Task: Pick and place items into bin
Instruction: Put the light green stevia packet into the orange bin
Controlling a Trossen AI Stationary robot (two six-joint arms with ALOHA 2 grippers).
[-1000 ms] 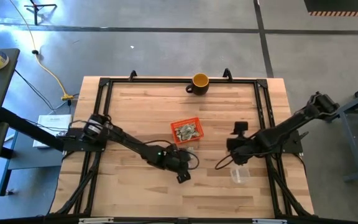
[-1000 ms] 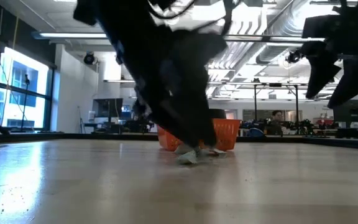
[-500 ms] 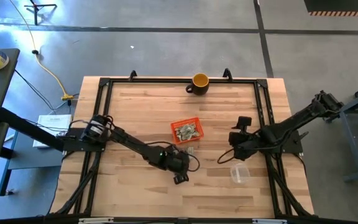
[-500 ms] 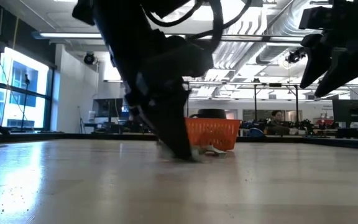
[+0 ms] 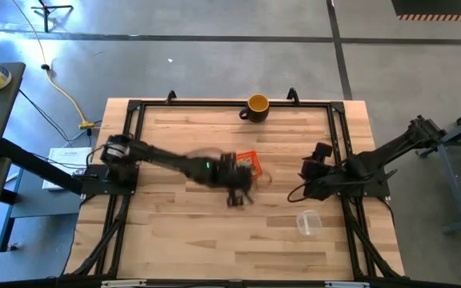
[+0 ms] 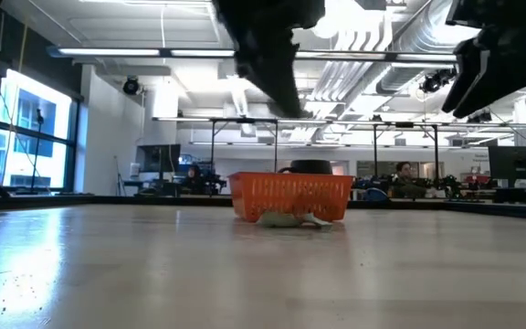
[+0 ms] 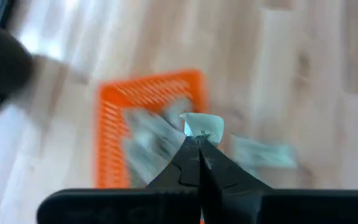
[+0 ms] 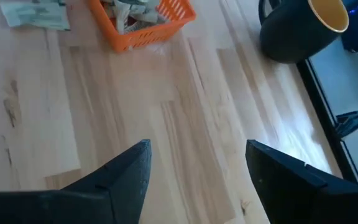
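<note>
The bin (image 5: pixel 249 161) is a small orange basket at mid-table holding several pale wrapped items (image 8: pixel 132 12); it also shows in the low view (image 6: pixel 290 195) and the left wrist view (image 7: pixel 114 124). My left gripper (image 7: pixel 199 139) is raised above the bin's near side (image 5: pixel 238 194), shut on one pale item (image 7: pixel 202 123). Another item (image 8: pixel 36 15) lies flat on the table in front of the bin (image 6: pixel 292 219). My right gripper (image 8: pixel 194 168) hovers open to the right of the bin (image 5: pixel 312 170), with nothing between its fingers. My left gripper pinches the pale item by its edge (image 7: pixel 199 132) between its two fingertips. The fingers point down from above. The item sticks out beyond the tips and is lifted clear of the table, over the bin's edge.
A black mug with a yellow inside (image 5: pixel 258 105) stands at the far edge. A clear plastic cup (image 5: pixel 308 222) lies near the right side, in front of my right arm. A black frame (image 5: pixel 134 112) rims the wooden table.
My left gripper has risen from the table just in front of the bin, carrying one pale item up with it, and has swung toward the far edge over the bin. My right gripper has drawn back a little toward the far right.
</note>
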